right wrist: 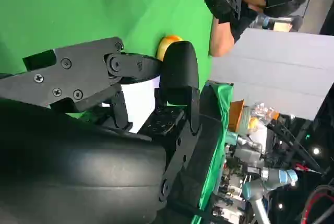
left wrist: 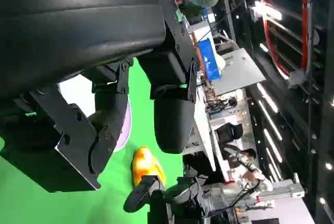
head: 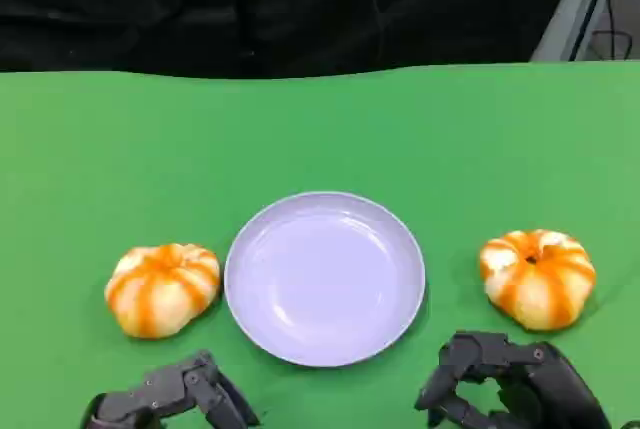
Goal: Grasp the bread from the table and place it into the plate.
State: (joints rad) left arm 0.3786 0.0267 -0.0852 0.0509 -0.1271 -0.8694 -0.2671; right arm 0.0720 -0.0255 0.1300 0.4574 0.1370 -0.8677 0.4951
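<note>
Two breads flanked the empty plate (head: 325,277), left bread (head: 161,288) and right bread (head: 537,278), probably for either hand's reach; left hand (head: 170,399) and right hand (head: 510,381) hovered near, fingers curled, holding nothing.

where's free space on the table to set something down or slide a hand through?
Widest bare green: the band between the table's far edge and the plate. The plate's dish is bare too. Tight: narrow gaps between plate and left bread, plate and right bread. Near edge holds left hand and right hand.
</note>
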